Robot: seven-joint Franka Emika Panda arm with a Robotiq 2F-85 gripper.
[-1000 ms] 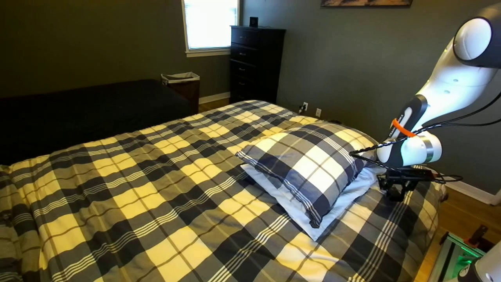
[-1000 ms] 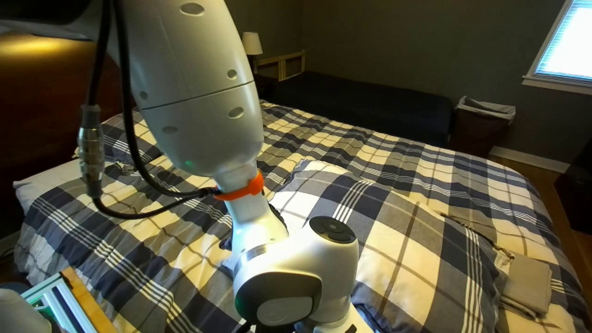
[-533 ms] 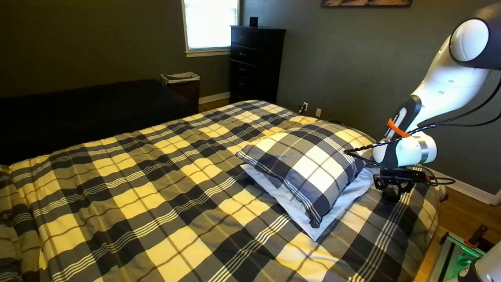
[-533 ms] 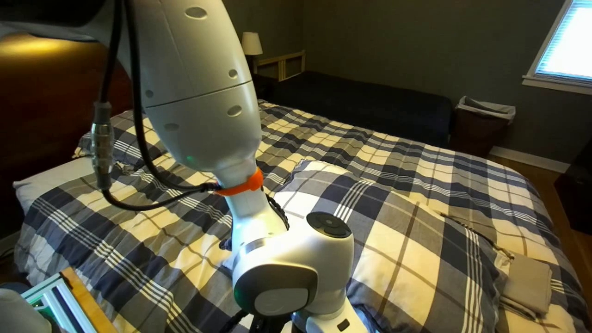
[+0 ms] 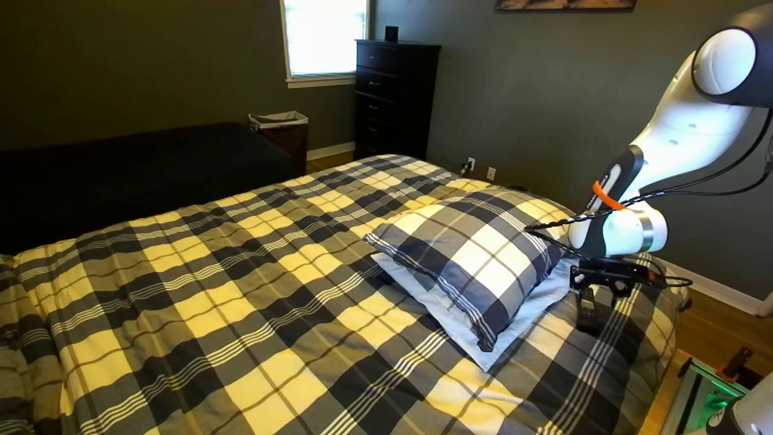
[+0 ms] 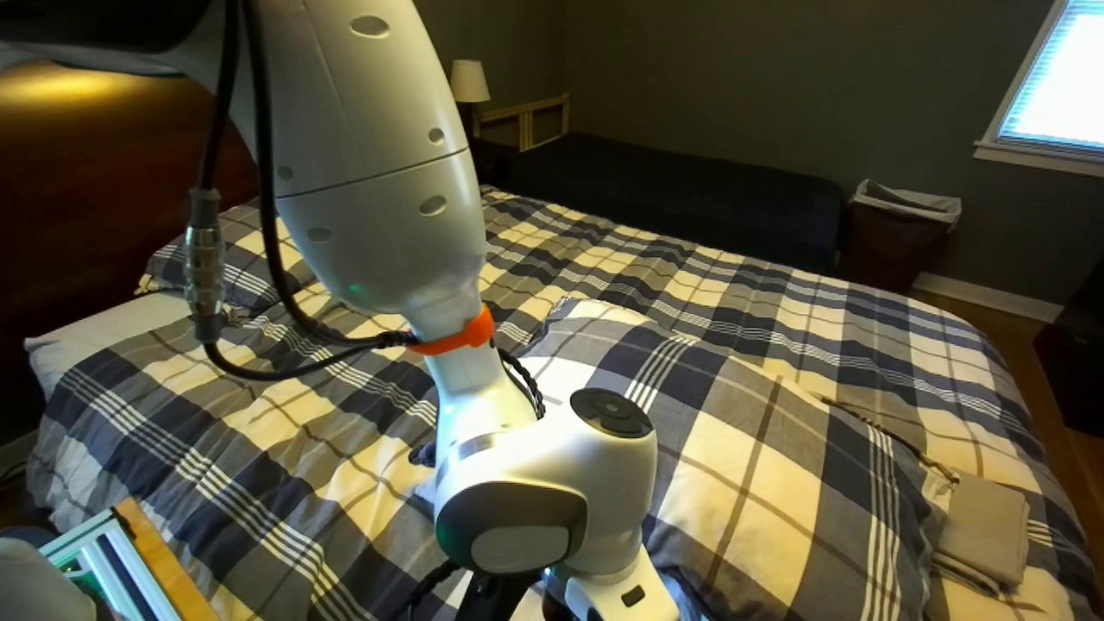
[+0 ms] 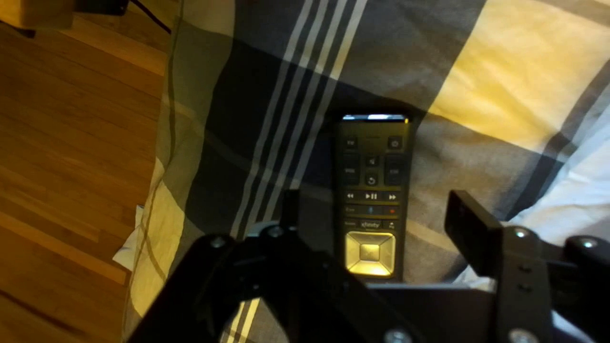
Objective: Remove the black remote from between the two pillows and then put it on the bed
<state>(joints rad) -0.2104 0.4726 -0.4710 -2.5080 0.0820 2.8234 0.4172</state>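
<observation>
The black remote (image 7: 371, 190) lies face up over the plaid comforter in the wrist view, between my spread fingers with a gap on each side. It also shows as a dark slim shape (image 5: 587, 313) under my gripper (image 5: 601, 295) in an exterior view. My gripper (image 7: 380, 219) is open. The plaid pillow (image 5: 477, 248) lies on a pillow with a bluish-white edge (image 5: 432, 305), to the left of the gripper there. The bed (image 5: 229, 302) bears both pillows. In an exterior view the arm covers the remote and fingers, but the plaid pillow (image 6: 776, 466) shows.
Black cables (image 5: 676, 194) loop around the arm. The bed's edge and the wooden floor (image 7: 81, 166) are close by the remote. A folded grey cloth (image 6: 983, 526) lies beyond the pillow. A metal frame (image 6: 116, 569) stands by the bed.
The arm has shifted slightly left in an exterior view. The dark shape between the fingers has changed: the fingers now show apart, and the remote shows lower, below the gripper. The pillows have not moved.
</observation>
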